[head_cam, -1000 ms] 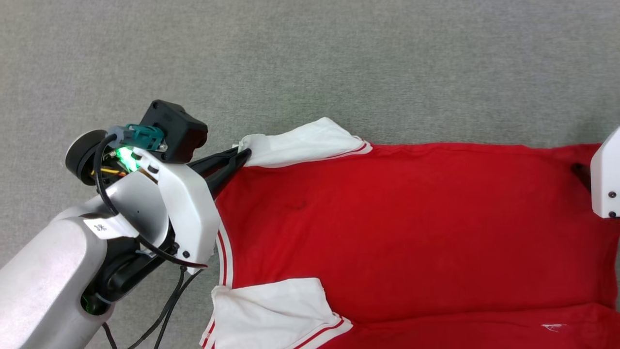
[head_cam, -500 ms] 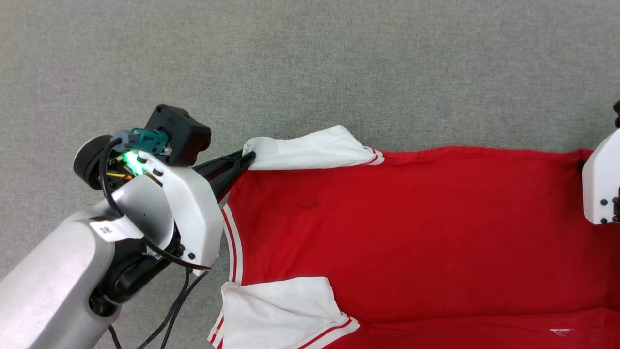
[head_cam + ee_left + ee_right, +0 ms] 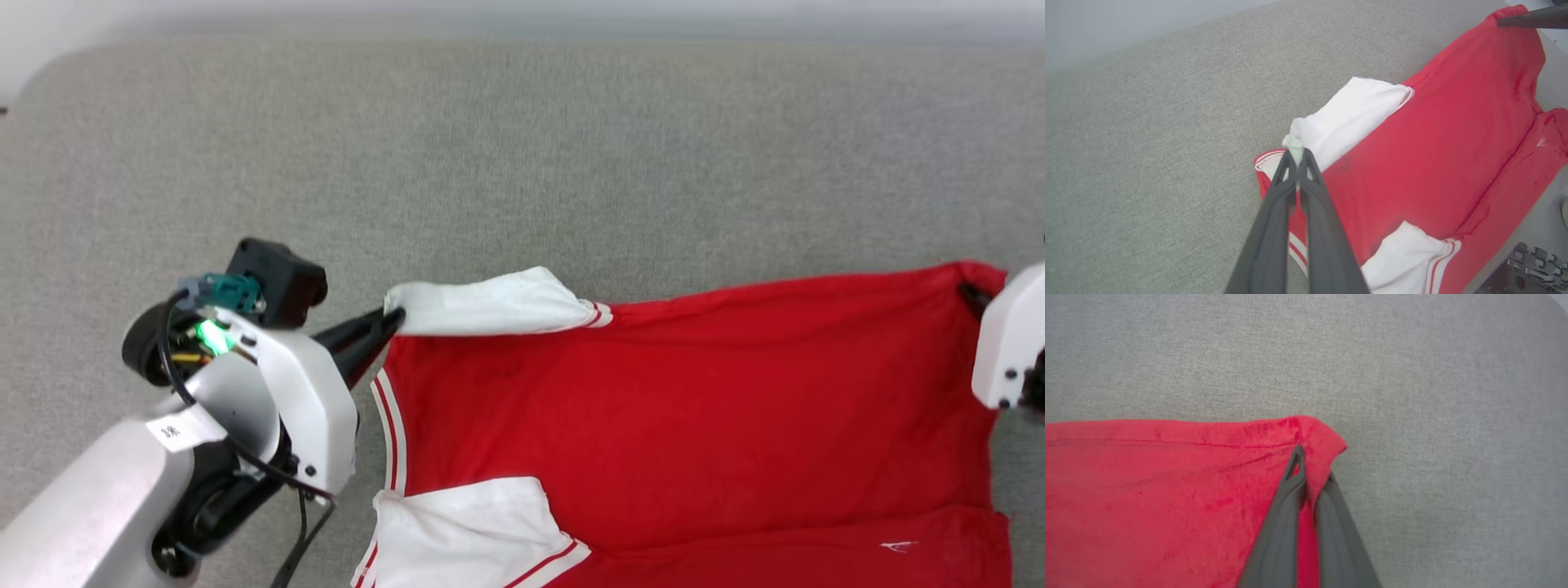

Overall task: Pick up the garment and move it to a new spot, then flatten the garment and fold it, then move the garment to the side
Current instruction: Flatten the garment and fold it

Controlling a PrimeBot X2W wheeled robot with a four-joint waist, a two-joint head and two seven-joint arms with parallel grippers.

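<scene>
both claws pinch the far edge of the red garment (image 3: 694,408) on the grey bench (image 3: 522,163)

at the left, the left claw (image 3: 394,314) is pressed together on the tip of the far white sleeve (image 3: 490,306), with its pale forearm coming in from the lower left corner of the head view. just beside it, the striped neckline trim (image 3: 390,433) runs down to the second white sleeve (image 3: 465,531), which lies folded over the red body. the body spreads sideways across the middle, plain side up (no print is visible), and its far edge runs nearly straight between the two claws. a small white logo (image 3: 896,545) sits near the hem at the lower right. at the right, the right claw (image 3: 1312,465) is closed on a fold of the red hem corner (image 3: 1327,443).
</scene>
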